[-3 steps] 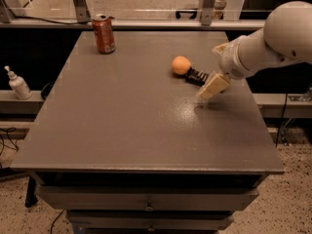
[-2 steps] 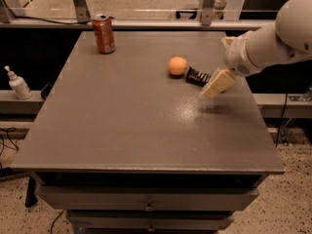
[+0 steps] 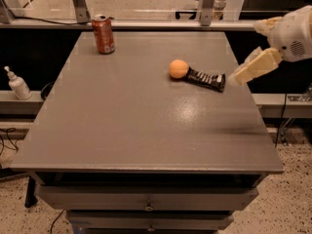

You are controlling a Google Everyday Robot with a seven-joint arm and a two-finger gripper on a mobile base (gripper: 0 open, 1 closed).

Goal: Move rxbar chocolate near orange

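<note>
The rxbar chocolate (image 3: 205, 79), a flat black wrapper with pale lettering, lies on the grey table (image 3: 146, 130) right of centre. Its left end touches the orange (image 3: 178, 68), a small round fruit. My gripper (image 3: 242, 75) hangs over the table's right edge, just right of the bar's right end and clear of it. Its cream fingers (image 3: 258, 65) point down and left, open and empty. The white arm (image 3: 295, 33) reaches in from the right.
A red soda can (image 3: 103, 33) stands at the table's far left corner. A white pump bottle (image 3: 18, 84) sits on a low shelf to the left. Metal posts and a rail run behind the table. Drawers sit below the front edge.
The gripper has pulled back to the right and up, away from the bar, which stays on the table against the orange.
</note>
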